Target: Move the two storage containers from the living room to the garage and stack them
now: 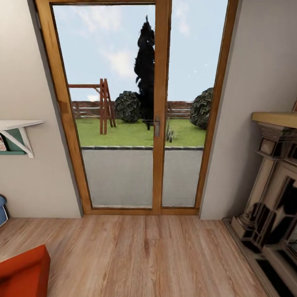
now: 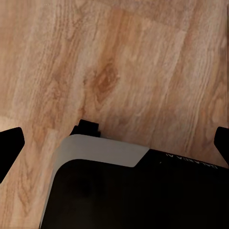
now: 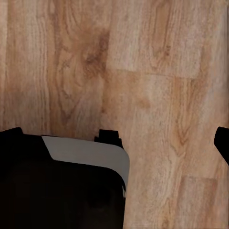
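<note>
One orange-red storage container [image 1: 22, 270] shows as a corner at the lower left of the head view, resting on the living room's light wood planks [image 1: 144, 255]. The garage and its floor are out of view. In the left wrist view my left gripper [image 2: 114, 143] hangs open over the planks, with dark fingertips [image 2: 9, 143] at both picture edges and nothing between them. My right gripper [image 3: 117, 140] is also open above the planks, one fingertip [image 3: 223, 143] at the edge. Both wrist views look down past my grey and black base [image 2: 129, 191].
A wood-framed glass door [image 1: 160, 103] stands straight ahead, with a garden behind it. A fireplace [image 1: 272, 198] juts out at the right. A white wall shelf [image 1: 18, 128] and a blue object [image 1: 2, 210] sit at the left.
</note>
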Available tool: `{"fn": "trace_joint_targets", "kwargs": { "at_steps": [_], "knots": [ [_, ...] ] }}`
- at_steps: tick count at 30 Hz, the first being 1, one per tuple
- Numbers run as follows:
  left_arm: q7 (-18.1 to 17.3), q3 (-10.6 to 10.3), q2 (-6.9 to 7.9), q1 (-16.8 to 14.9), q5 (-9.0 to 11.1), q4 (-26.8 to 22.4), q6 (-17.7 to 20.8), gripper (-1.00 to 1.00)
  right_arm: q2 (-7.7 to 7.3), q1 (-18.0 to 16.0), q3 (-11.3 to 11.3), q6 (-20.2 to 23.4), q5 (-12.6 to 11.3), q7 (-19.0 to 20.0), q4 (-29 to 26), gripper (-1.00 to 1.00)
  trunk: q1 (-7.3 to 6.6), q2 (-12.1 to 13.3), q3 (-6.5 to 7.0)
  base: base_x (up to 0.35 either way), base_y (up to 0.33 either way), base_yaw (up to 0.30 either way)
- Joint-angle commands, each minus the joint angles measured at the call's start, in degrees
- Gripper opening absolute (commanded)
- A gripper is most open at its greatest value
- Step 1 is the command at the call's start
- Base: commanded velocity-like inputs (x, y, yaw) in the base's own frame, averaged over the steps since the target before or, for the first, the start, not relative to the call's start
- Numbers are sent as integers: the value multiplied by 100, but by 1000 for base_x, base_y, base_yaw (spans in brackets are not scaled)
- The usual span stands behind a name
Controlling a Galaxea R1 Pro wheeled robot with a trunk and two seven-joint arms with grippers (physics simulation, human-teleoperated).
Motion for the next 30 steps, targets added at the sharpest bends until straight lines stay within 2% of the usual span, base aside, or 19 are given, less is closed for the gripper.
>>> {"fn": "trace_joint_targets", "kwargs": {
  "at_steps": [1,9,30],
  "knots": [
    [11,44,-2,-4,0,6,-19,100,0,-8,43,-28,22,-21,16,100,3,-4,-7,305,-126,0],
    [11,44,-2,-4,0,10,-19,100,-8,-8,40,-47,20,-22,15,100,3,-4,-7,305,-126,98],
    [11,44,-2,-4,0,7,-25,100,-10,-8,37,-48,19,-22,14,100,3,-4,-7,305,-123,262]
  ]
}}
